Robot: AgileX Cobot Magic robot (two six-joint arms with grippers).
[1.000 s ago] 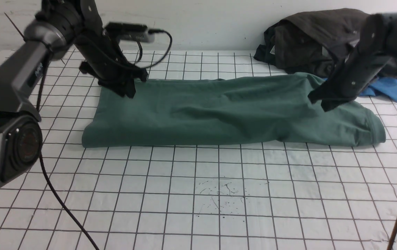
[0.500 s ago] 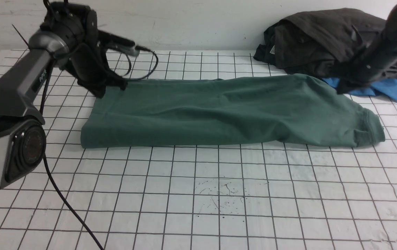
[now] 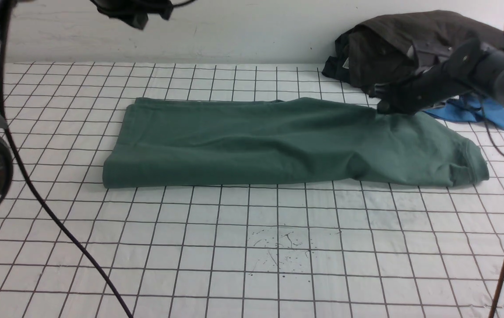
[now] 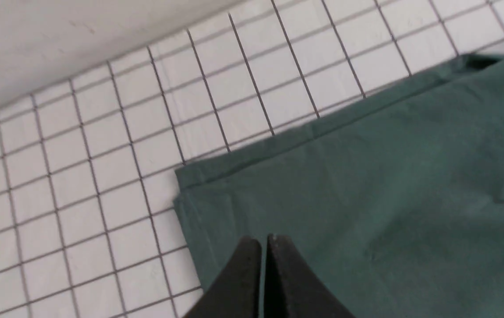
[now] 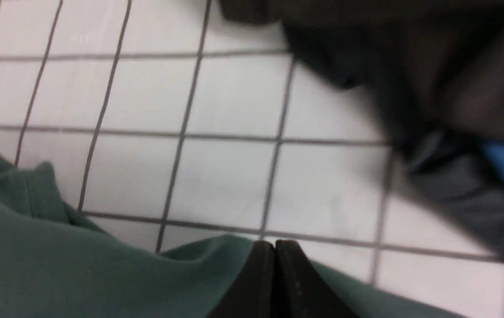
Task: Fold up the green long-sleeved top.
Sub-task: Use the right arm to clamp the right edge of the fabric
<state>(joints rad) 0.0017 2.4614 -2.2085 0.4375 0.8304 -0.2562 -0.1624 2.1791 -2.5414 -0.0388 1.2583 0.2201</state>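
one green long-sleeved top [image 3: 278,141] lies folded lengthwise; left pincer [image 4: 264,240] and right pincer [image 5: 275,245] clenched.

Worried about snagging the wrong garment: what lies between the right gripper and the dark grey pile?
A stretch of bare gridded table, seen in the right wrist view, separates the shut right gripper from the dark grey pile.

White gridded table cover [image 3: 102,247], dark lines, slightly wrinkled, spreads below left gripper [image 4: 264,240] and right gripper [image 3: 382,106]. Plain white wall [image 3: 252,31] directly behind left gripper, meets table's far edge. Patch of black specks [image 3: 280,247] on cover, well robot-side of both grippers. Light even, shadows soft.
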